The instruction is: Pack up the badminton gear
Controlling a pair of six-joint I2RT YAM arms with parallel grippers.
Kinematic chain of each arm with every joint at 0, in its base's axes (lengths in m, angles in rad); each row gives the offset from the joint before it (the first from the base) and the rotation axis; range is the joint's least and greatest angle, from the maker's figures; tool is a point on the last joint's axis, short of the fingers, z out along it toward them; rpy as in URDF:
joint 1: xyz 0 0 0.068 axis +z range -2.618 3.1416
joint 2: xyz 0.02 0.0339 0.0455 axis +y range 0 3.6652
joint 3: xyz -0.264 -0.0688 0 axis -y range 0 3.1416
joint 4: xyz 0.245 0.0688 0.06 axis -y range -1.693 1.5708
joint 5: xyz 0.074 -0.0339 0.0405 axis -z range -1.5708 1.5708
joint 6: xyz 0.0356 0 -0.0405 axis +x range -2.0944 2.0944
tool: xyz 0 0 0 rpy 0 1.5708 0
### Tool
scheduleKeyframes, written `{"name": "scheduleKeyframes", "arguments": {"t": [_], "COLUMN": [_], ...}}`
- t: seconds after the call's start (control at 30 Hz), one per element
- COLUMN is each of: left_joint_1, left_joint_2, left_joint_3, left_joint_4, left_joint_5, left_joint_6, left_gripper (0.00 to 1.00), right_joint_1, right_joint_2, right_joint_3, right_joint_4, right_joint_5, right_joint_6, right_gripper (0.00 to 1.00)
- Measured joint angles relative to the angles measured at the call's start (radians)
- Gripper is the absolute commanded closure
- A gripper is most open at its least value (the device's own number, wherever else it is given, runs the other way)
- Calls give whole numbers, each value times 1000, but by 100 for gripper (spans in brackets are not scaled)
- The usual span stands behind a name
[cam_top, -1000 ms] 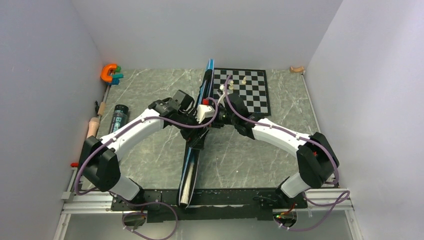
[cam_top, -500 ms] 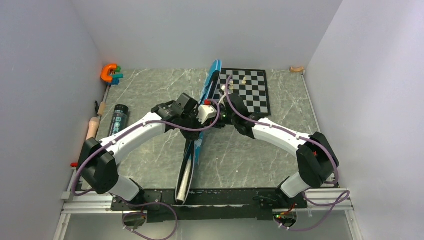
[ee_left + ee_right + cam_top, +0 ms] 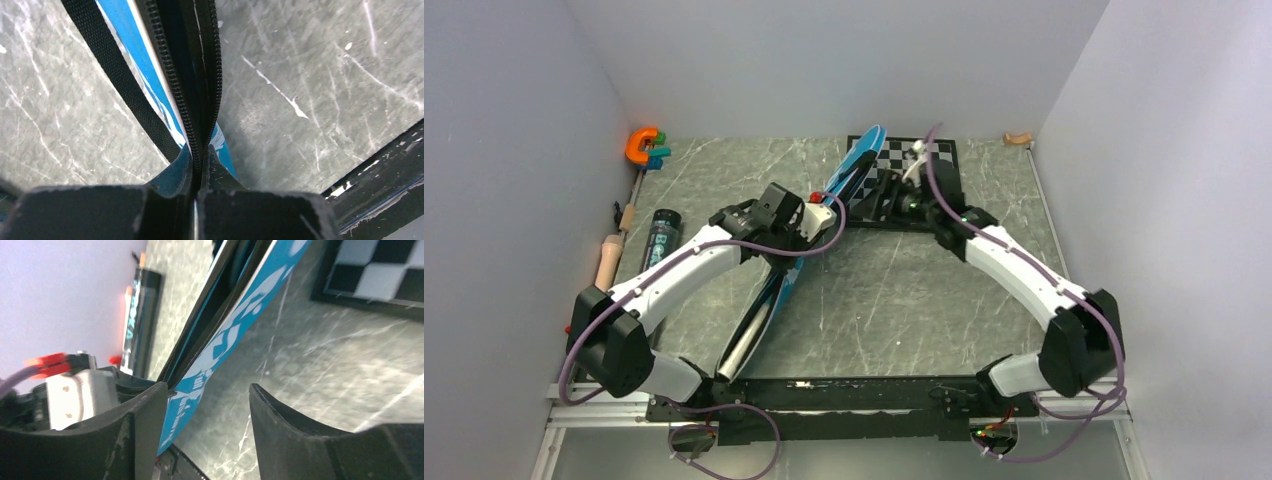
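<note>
Two arms meet at the racket bag (image 3: 769, 300), which stands on edge, diagonal across the desk (image 3: 894, 300), far tip by the chessboard (image 3: 939, 165). L end effector (image 3: 196, 180) is clenched on the bag's zip seam, approx mid-length. R end effector (image 3: 207, 405) is released, fingers spread, w/ the bag's blue side just beside one finger. Step looks like bag handling/zip-up; rackets not visible, prob inside. Black tube (image 3: 661, 237) lies apart by the left wall. Next: R needs a fresh hold, e.g. the zip pull, while L steadies.

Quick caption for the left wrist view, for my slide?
Left gripper shut on the zippered edge of the blue racket bag, marble table beneath.
</note>
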Motion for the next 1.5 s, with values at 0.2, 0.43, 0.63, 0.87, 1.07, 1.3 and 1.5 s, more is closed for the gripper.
{"name": "scheduleKeyframes", "arguments": {"t": [0.2,0.43,0.63,0.87,1.07,1.3,1.5], "left_joint_1": [39,61,83,92,102,108,110], "left_joint_2": [-8,-38,-41,-41,-42,-54,-54], "left_joint_3": [-2,-2,-2,0,8,14,16], "left_joint_4": [-23,-60,-60,-63,-72,-79,-82], "left_joint_5": [2,50,88,126,151,173,180], "left_joint_6": [37,49,53,70,77,77,78], "left_gripper": [100,100,100,100,100,100,100], "right_joint_1": [-171,-265,-263,-278,-298,-303,-307], "right_joint_2": [-85,22,163,283,348,397,409], "right_joint_3": [39,77,97,149,218,273,287], "right_joint_4": [-27,36,127,262,310,333,333], "right_joint_5": [-21,-139,-264,-378,-429,-458,-478], "right_joint_6": [-44,-45,-27,24,48,56,59], "right_gripper": [31,36,43,47,53,57,59]}}
